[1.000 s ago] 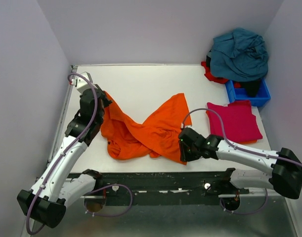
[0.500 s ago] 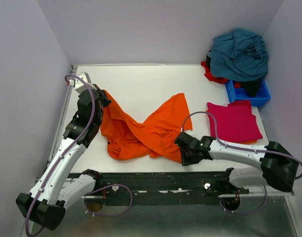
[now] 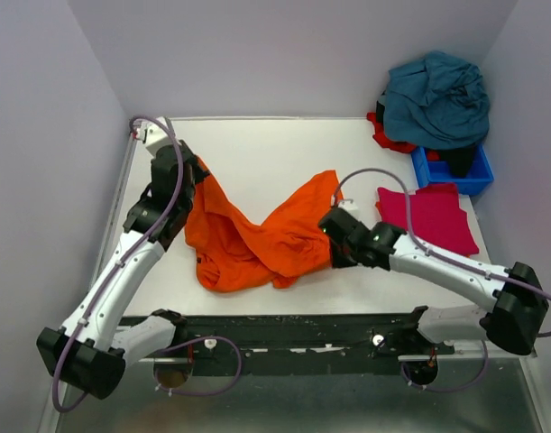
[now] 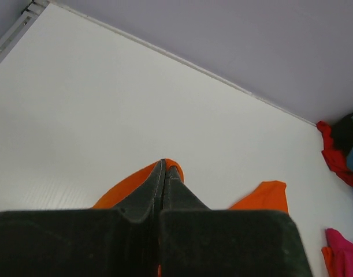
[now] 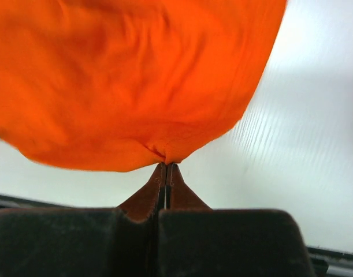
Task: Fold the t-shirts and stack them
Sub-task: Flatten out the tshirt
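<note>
Pinching the orange t-shirt [image 3: 257, 236] at its far left corner, the left end effector [image 4: 164, 165] has both fingers pressed together on the cloth. The shirt sags crumpled across the white bench [image 3: 266, 149] to the right end effector [image 5: 166, 167], likewise clamped tight on an edge. Further right lies a folded magenta t-shirt [image 3: 428, 221], and a teal t-shirt [image 3: 437, 95] is heaped above the blue bin [image 3: 478, 180].

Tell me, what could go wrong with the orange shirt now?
The left gripper and right gripper each pinch a thin bit of the orange shirt, so the cloth might slip out. The shirt sags twisted and bunched between them, so it may fold crooked. The right arm is near the folded pink shirt and might nudge it.
</note>
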